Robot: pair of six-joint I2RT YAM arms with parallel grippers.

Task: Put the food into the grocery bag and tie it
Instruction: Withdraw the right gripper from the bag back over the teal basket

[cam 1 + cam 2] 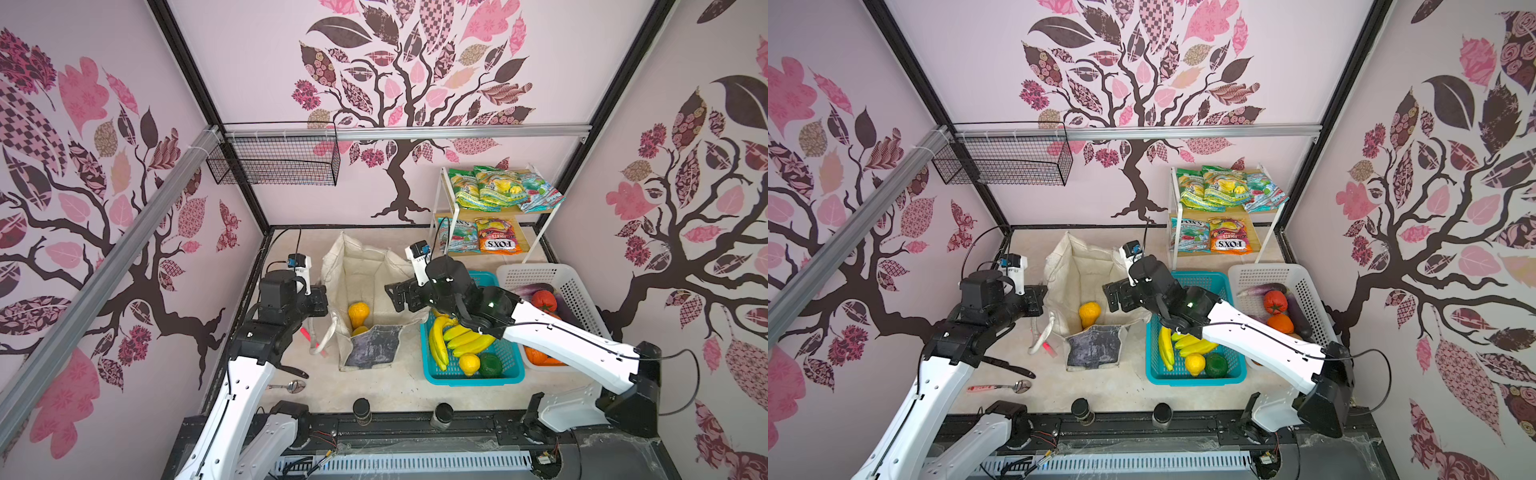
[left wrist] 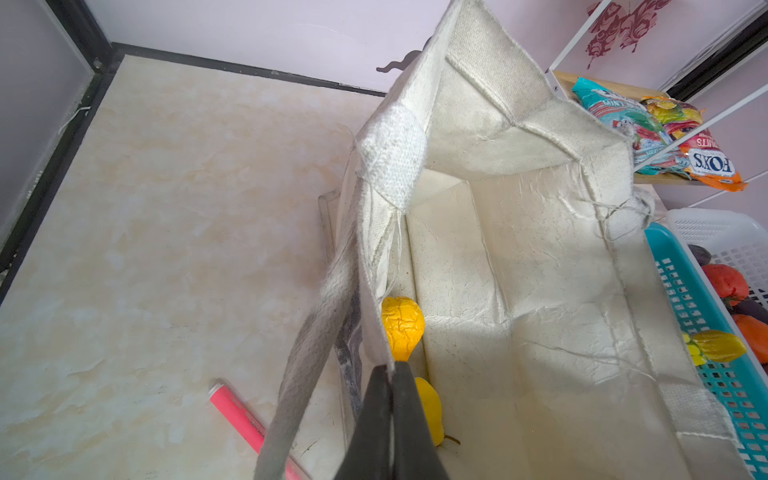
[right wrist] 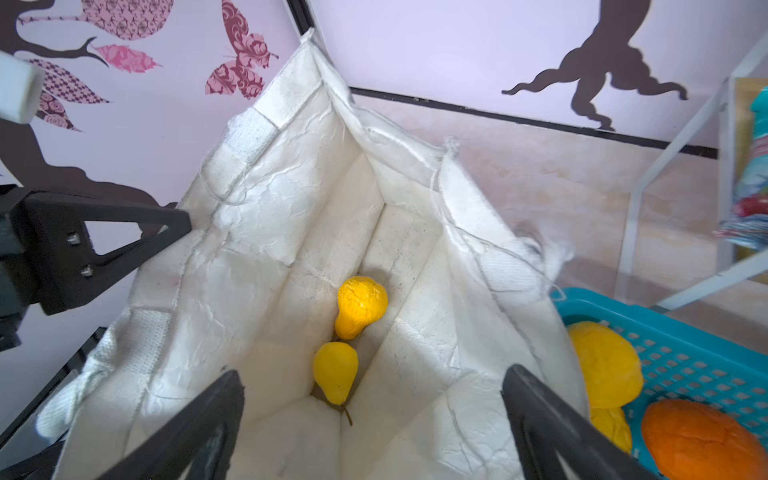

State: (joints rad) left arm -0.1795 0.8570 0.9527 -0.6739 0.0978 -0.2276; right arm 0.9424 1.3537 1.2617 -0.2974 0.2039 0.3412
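Observation:
The cream grocery bag [image 1: 365,266] [image 1: 1088,266] stands open in the middle of the table. Two yellow pear-shaped fruits [image 3: 360,305] [image 3: 336,372] lie on its bottom. My left gripper [image 2: 392,368] [image 1: 323,300] is shut on the bag's left rim [image 2: 374,291], holding that wall up. My right gripper [image 3: 374,390] [image 1: 393,296] hangs open and empty over the bag's mouth. More food lies to the right: bananas [image 1: 455,336], a lemon [image 1: 469,363], a red tomato [image 1: 543,301], and snack packets [image 1: 498,187] on the shelf.
A teal basket [image 1: 473,380] touches the bag's right side, with a white perforated basket [image 1: 552,274] beyond it. A white two-tier shelf [image 1: 442,208] stands at the back right. A pink marker [image 2: 237,415], a spoon [image 1: 286,386] and two dark jars [image 1: 361,411] lie near the front.

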